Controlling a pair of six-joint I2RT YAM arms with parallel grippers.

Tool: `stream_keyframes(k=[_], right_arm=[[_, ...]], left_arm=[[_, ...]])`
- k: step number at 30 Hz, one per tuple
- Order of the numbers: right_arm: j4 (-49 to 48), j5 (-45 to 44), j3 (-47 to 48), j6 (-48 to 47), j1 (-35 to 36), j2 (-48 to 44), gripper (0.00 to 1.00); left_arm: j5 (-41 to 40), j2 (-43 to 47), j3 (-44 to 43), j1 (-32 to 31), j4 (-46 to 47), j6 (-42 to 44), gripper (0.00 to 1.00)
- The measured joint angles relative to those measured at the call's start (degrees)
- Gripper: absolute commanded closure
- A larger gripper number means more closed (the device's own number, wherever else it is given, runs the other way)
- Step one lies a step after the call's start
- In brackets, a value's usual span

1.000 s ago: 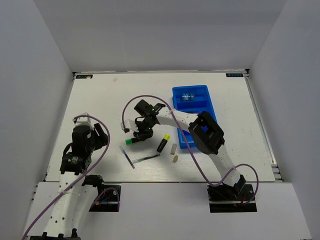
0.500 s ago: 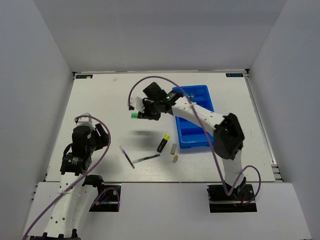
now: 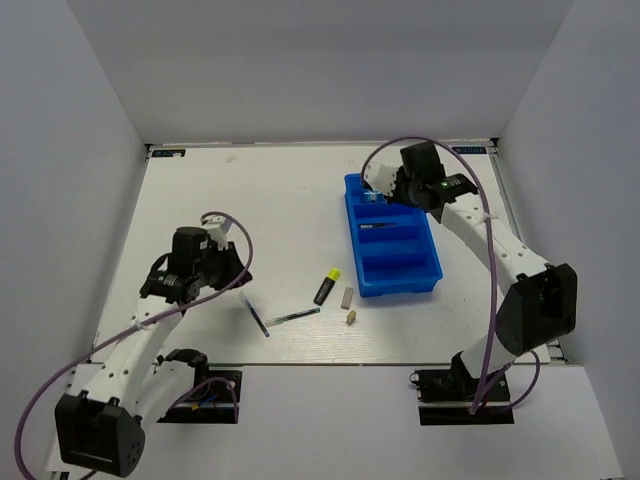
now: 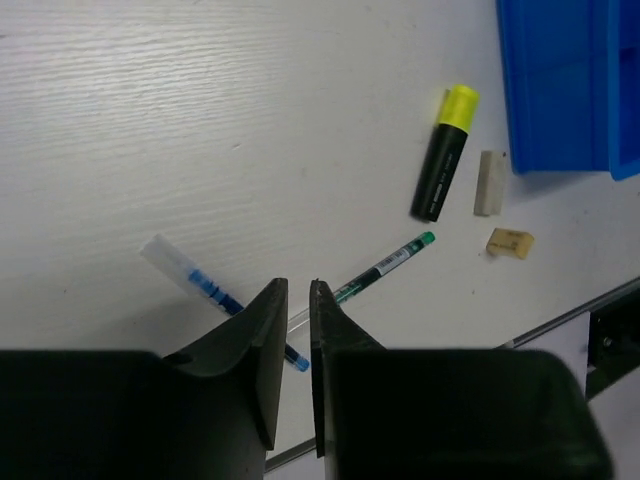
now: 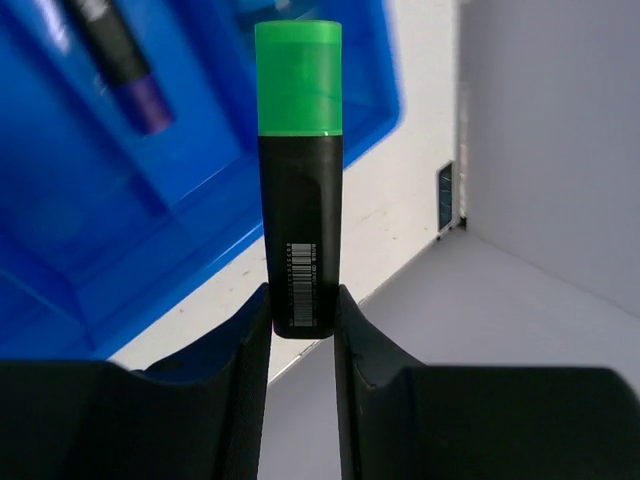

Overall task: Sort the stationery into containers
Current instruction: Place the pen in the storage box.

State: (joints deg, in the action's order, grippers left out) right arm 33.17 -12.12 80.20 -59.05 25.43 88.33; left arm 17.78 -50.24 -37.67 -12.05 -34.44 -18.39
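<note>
My right gripper [image 3: 384, 190] is shut on a black highlighter with a green end [image 5: 298, 190] and holds it above the far end of the blue tray [image 3: 428, 262]. A highlighter with a purple end [image 5: 122, 52] lies in a compartment of the tray [image 5: 215, 150]. My left gripper [image 4: 297, 288] is shut and empty, well above the table beside the blue pen [image 4: 196, 281] and the green pen [image 4: 386, 267]. A yellow-ended highlighter [image 4: 443, 155], a grey eraser [image 4: 488, 183] and a tan piece [image 4: 509, 241] lie near the tray's near left corner [image 4: 560, 100].
In the top view the loose items lie in a row near the front: blue pen [image 3: 255, 314], green pen [image 3: 294, 317], yellow highlighter [image 3: 327, 286], eraser [image 3: 347, 297], tan piece [image 3: 351, 317]. White walls enclose the table on three sides.
My right gripper has carried the green highlighter from the table left of the tray to above the tray's far end. My left arm has reached forward and right toward the pens.
</note>
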Motion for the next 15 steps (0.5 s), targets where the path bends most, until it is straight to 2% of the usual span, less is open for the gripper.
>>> stream_keyframes(k=[4, 8, 15], right_arm=[[0.72, 3.52, -4.26, -7.96, -2.64, 1.51, 1.00], [0.35, 7.76, -4.37, -13.51, -4.17, 4.55, 1.00], [0.52, 14.27, -4.02, -20.11, -5.44, 9.40, 1.00]], left_arm=[[-0.81, -3.30, -2.38, -5.05, 0.37, 0.57, 0.62], [-2.95, -4.83, -3.02, -11.02, 0.09, 1.42, 0.59], [-6.03, -5.62, -2.99, -13.09, -0.96, 2.54, 0.50]])
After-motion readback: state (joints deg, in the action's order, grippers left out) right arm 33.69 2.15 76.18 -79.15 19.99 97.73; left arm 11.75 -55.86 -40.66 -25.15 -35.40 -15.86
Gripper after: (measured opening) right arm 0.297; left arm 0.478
